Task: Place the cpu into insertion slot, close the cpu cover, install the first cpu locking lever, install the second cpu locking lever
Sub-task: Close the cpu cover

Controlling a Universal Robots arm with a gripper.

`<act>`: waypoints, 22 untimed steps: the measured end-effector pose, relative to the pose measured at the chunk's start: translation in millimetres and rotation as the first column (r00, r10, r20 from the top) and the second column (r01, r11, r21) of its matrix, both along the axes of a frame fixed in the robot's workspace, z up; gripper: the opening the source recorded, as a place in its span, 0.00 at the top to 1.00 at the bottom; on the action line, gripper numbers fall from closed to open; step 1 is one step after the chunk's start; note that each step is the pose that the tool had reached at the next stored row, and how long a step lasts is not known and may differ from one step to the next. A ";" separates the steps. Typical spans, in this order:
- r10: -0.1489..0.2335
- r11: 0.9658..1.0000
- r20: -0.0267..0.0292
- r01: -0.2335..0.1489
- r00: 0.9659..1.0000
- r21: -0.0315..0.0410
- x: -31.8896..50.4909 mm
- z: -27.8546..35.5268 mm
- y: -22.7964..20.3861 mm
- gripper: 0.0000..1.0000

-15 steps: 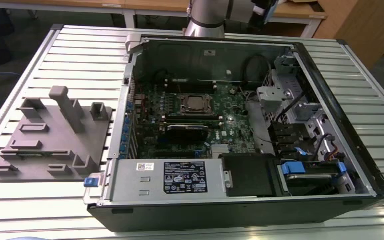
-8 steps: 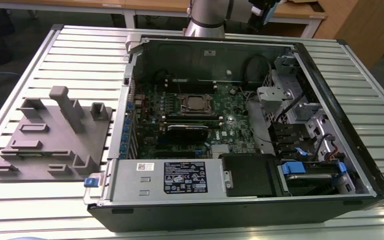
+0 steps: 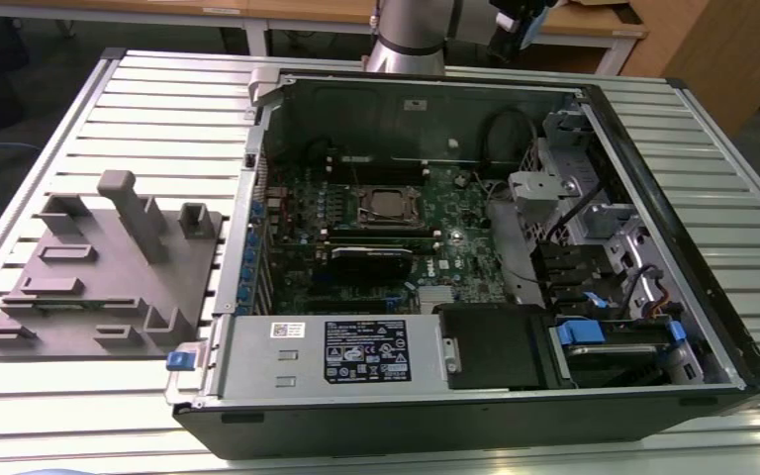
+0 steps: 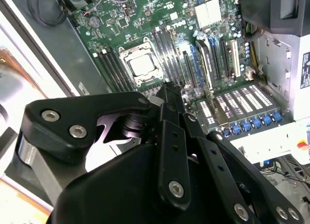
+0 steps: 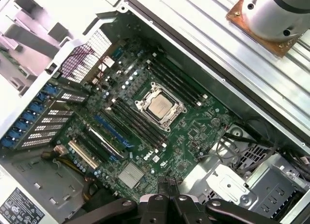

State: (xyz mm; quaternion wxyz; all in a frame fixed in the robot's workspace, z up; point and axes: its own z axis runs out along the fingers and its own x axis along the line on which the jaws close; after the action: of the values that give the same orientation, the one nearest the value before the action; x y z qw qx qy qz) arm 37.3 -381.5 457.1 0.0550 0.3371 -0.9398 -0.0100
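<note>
A slatted silver metal worktop (image 3: 116, 99) is carrying a large black and grey computer case (image 3: 394, 109), which is being kept on its side with the side panel off, apparently so that the inside can be reached from above. A grey moulded fixture with upright posts (image 3: 103, 267) is being kept beside the case, toward the worktop's edge on the exterior view's left. The green motherboard (image 5: 193, 137) is being presented face up on the floor of the case. The black gripper (image 5: 167, 181) is being held well above the board and touching nothing; in both wrist views its fingers are being held pressed together with nothing between them. The small square insertion slot with a silvery rim (image 5: 175, 115) is sitting between the long black memory slots, nearer the board's edge that runs along the case wall by the arm's base. The thin silvery cpu cover (image 5: 147, 97) is lying flat over the slot, so it is judged closed. The small flat silver-grey cpu (image 5: 160, 107) is being framed by the cover's window, seated in the slot. Whether the locking levers are latched cannot be told.
</note>
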 end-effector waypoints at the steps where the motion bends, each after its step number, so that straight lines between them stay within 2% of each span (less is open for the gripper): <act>1: -0.001 1.000 0.000 0.001 1.000 0.000 0.0 0.0 0.0 0.90; 3: -0.005 1.000 0.002 0.005 1.000 0.004 0.0 -0.2 -0.1 0.90; 7: -0.046 0.999 0.006 0.046 0.999 0.011 -0.1 -1.7 0.0 0.90; 9: -0.063 0.998 0.008 0.062 0.998 0.020 -0.1 -2.2 0.0 0.90; 12: -0.066 0.997 0.016 0.065 0.998 0.035 -0.1 -2.8 -0.4 0.90; 13: -0.066 0.997 0.017 0.066 0.998 0.038 -0.1 -3.3 -0.7 0.90; 18: -0.067 0.997 0.017 0.066 0.998 0.039 -0.1 -3.5 -0.8 0.90; 19: -0.067 0.997 0.017 0.066 0.998 0.041 -0.1 -3.6 -1.0 0.90; 21: -0.067 0.996 0.017 0.066 0.998 0.061 -0.2 -4.3 -1.8 0.90; 22: -0.067 0.995 0.016 0.066 0.998 0.069 -0.2 -4.7 -2.5 0.90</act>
State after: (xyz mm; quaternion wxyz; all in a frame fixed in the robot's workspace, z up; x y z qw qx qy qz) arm 37.1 -384.0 452.4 0.0343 0.3074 -0.9501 -0.0407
